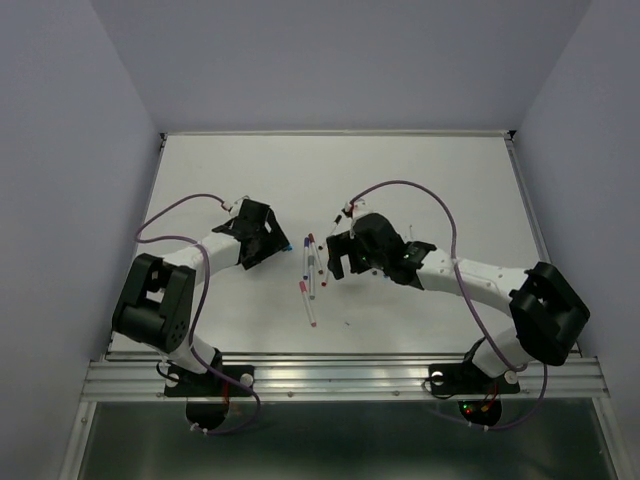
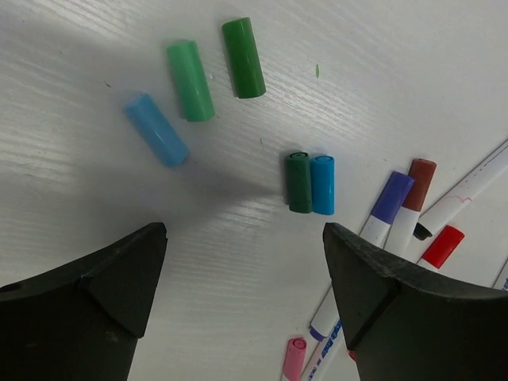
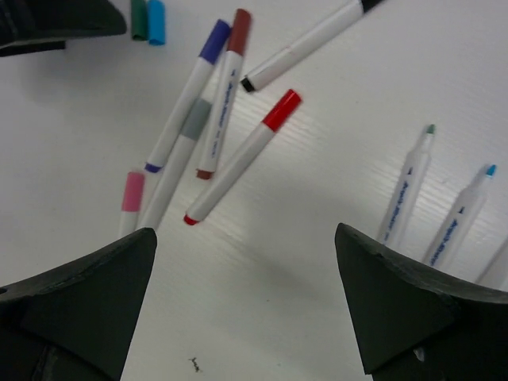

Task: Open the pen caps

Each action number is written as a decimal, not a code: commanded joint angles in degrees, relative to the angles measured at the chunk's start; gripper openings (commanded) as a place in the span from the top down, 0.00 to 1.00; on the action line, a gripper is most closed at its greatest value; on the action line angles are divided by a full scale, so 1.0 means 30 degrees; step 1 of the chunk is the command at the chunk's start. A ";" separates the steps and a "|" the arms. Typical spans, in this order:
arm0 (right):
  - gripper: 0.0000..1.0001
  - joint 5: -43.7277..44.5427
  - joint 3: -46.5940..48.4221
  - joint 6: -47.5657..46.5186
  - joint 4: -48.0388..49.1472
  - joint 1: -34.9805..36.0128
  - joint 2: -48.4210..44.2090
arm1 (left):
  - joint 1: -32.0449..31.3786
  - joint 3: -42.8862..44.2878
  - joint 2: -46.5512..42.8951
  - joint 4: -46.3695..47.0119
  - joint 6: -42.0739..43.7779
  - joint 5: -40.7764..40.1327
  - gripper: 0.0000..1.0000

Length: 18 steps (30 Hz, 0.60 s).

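Several loose pen caps lie on the white table in the left wrist view: light blue (image 2: 156, 129), teal (image 2: 190, 80), dark green (image 2: 243, 57), and a dark green (image 2: 298, 182) and blue (image 2: 322, 184) pair side by side. Capped pens lie in a loose pile (image 1: 312, 270) between the arms, with purple (image 3: 214, 40), brown (image 3: 238, 22), red (image 3: 282, 109) and pink (image 3: 132, 191) caps. Two uncapped pens with a green tip (image 3: 429, 129) and a blue tip (image 3: 490, 170) lie to the right. My left gripper (image 2: 246, 270) is open and empty above the table near the loose caps. My right gripper (image 3: 246, 294) is open and empty just right of the pile.
The table (image 1: 420, 180) is walled at the back and both sides. A metal rail (image 1: 340, 375) runs along the near edge. A small dark mark (image 3: 193, 364) is on the table under my right gripper. Cables loop above both arms.
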 commanded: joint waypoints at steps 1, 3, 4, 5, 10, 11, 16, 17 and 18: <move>0.00 -0.1173 -0.0206 0.0355 0.0528 0.2021 -0.0068 | -0.0261 0.0656 -0.1154 -0.0747 0.0132 -0.0327 0.07; 0.00 -0.1054 0.0436 0.1058 0.0353 0.2956 0.0692 | -0.0290 0.0656 -0.1684 -0.0894 0.0308 -0.0443 0.03; 0.00 -0.1141 0.0700 0.1323 0.0294 0.3310 0.0985 | -0.0290 0.0714 -0.1947 -0.1068 0.0308 -0.0589 0.03; 0.00 -0.0678 0.1196 0.1500 0.0293 0.4242 0.1597 | -0.0290 0.0889 -0.2443 -0.1505 0.0395 -0.0939 0.01; 0.00 0.1843 0.2722 0.2318 -0.0847 0.6387 0.3563 | -0.0202 0.0950 -0.4261 -0.2534 0.0425 -0.2171 0.01; 0.00 0.2369 0.3014 0.2699 -0.1197 0.6680 0.3972 | -0.0173 0.0920 -0.4873 -0.2767 0.0397 -0.2434 0.01; 0.04 0.5827 0.5296 0.4750 -0.3248 0.8086 0.6577 | 0.0996 0.0131 -0.6691 -0.3092 -0.0130 -0.2412 0.01; 0.12 0.6411 0.5592 0.4870 -0.3484 0.8089 0.6932 | 0.1550 -0.0248 -0.6928 -0.2976 -0.0160 -0.2175 0.01; 0.16 0.6620 0.5856 0.4900 -0.3660 0.8379 0.7225 | 0.1730 -0.0397 -0.7133 -0.2945 -0.0160 -0.1999 0.01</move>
